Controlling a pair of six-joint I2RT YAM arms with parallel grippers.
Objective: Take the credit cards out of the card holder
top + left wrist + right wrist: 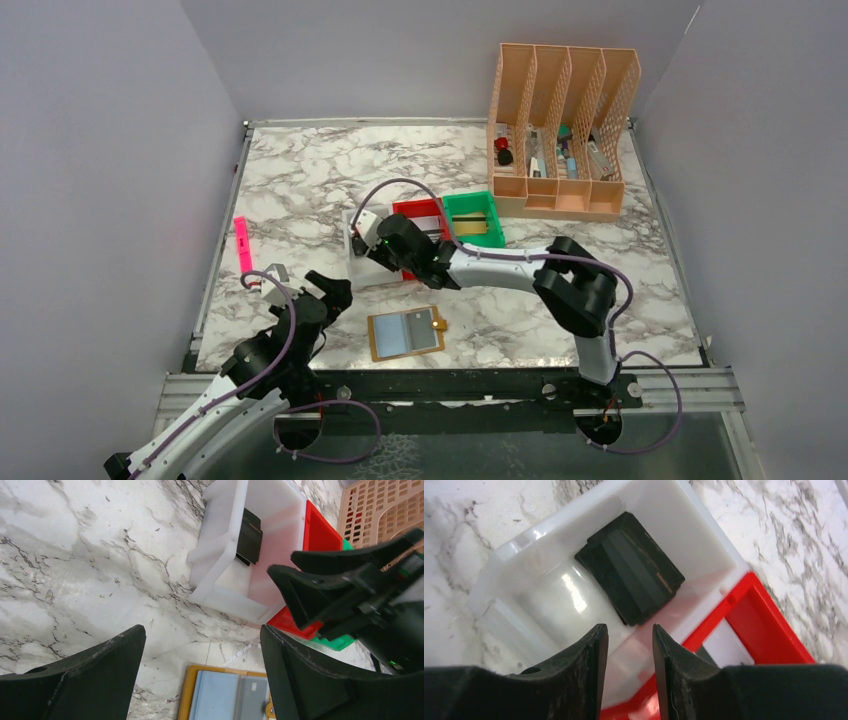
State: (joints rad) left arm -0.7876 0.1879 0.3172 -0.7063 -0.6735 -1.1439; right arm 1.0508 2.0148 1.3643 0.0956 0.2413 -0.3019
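Right wrist: right gripper (629,630) narrowly parted, empty, over white bin (714,545); left gripper (202,635) wide.

Tiny print on black card (631,567); unreadable

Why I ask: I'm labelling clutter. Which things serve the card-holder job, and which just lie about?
Job: flat tan-brown card holder with pale blue panels; black card lying in the white plastic bin; red plastic bin; green plastic bin; right gripper, open above the white bin.
Lying about: pink flat strip; peach mesh file organiser.
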